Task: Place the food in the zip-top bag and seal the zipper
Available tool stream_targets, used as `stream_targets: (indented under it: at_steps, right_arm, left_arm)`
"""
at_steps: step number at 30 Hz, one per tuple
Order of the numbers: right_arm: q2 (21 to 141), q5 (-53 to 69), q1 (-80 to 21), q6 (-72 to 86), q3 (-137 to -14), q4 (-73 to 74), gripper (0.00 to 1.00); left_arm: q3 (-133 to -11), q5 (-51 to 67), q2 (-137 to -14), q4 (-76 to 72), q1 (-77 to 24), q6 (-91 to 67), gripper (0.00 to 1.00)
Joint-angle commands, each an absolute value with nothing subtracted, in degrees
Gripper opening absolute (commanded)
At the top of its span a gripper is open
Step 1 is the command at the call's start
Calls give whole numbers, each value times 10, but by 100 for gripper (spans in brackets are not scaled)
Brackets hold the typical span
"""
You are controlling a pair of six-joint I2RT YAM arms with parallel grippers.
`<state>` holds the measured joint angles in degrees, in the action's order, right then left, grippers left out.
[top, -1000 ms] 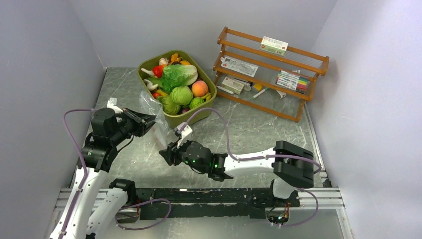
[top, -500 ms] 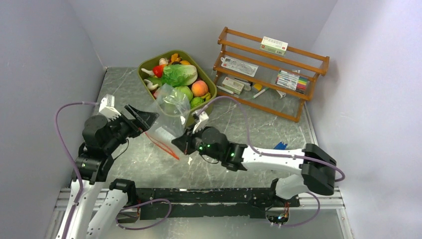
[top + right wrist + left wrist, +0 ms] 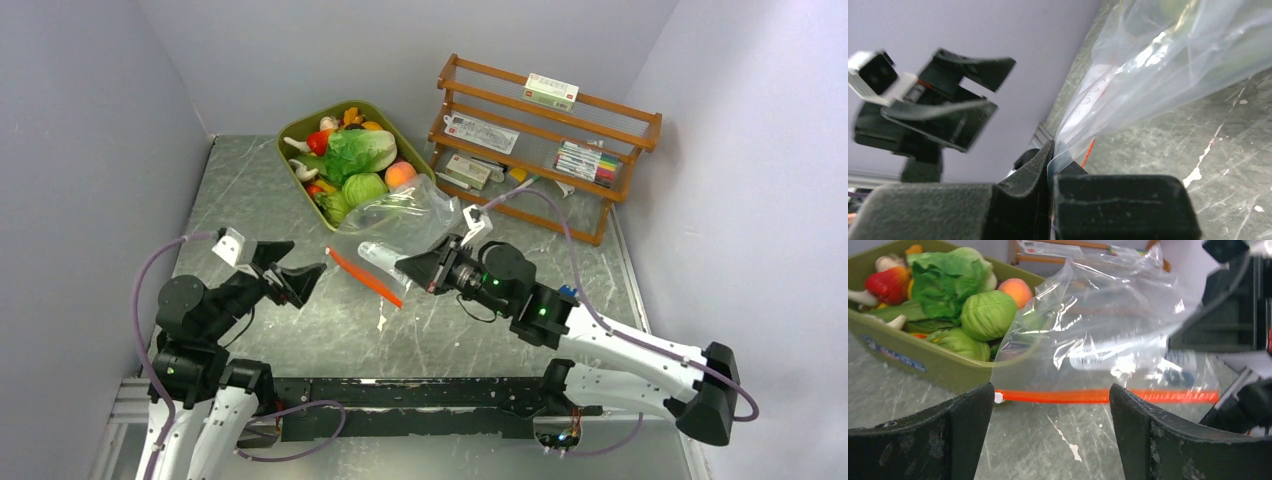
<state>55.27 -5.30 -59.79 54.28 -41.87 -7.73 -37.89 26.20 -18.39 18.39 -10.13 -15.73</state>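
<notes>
Grey-green marbled tabletop [image 3: 250, 190], boxed by plain pale walls on three sides. At 12 o'clock: olive-green tub [image 3: 290, 128] heaped with toy food, including lettuce [image 3: 360, 148], cabbage [image 3: 364, 188] and peach [image 3: 401, 174]. At 1 o'clock: wooden rack [image 3: 540, 220] with small packets. Near centre: zip-top bag [image 3: 405, 215], apparently without contents, body toward the tub, mouth toward 7 o'clock.

Zipper [image 3: 365, 277]: long axis from 10 to 4 o'clock in the top view. Contact with the table: cannot tell.

Right gripper [image 3: 402, 266]: pressed together, pinching the clear film just beside the zipper, toward its 4 o'clock half.

Left gripper [image 3: 303, 262]: spread wide, holding nothing, at 9 o'clock of the zipper's free end, near but apart. From the left wrist: strip broadside across the gap between the fingers, ahead of both tips.

Judged next: take the free end with the left arm, the nearer one. Approach square to the strip. Then part the mouth for loading.
</notes>
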Motion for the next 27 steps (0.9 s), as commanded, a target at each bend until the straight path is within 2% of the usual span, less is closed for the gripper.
stream_targets:
  at_steps: [1, 5, 10, 14, 22, 27]
  right_arm:
    - [522, -38, -578, 612, -411, -35, 0]
    - [528, -5, -569, 631, -436, 9, 0]
    - [487, 23, -568, 693, -376, -80, 0]
    - [456, 3, -566, 768, -349, -90, 0]
    - [460, 36, -562, 774, -396, -37, 0]
    - [466, 54, -561, 811, -388, -51, 0]
  left_arm:
    - [-343, 390, -152, 140, -104, -52, 85]
    - [-358, 433, -153, 151, -104, 48, 85]
    - [-364, 425, -161, 143, -104, 89, 81]
    - [-345, 471, -124, 144, -104, 118, 84]
    - [-337, 555, -146, 207, -104, 300, 79]
    - [-307, 606, -159, 161, -104, 337, 78]
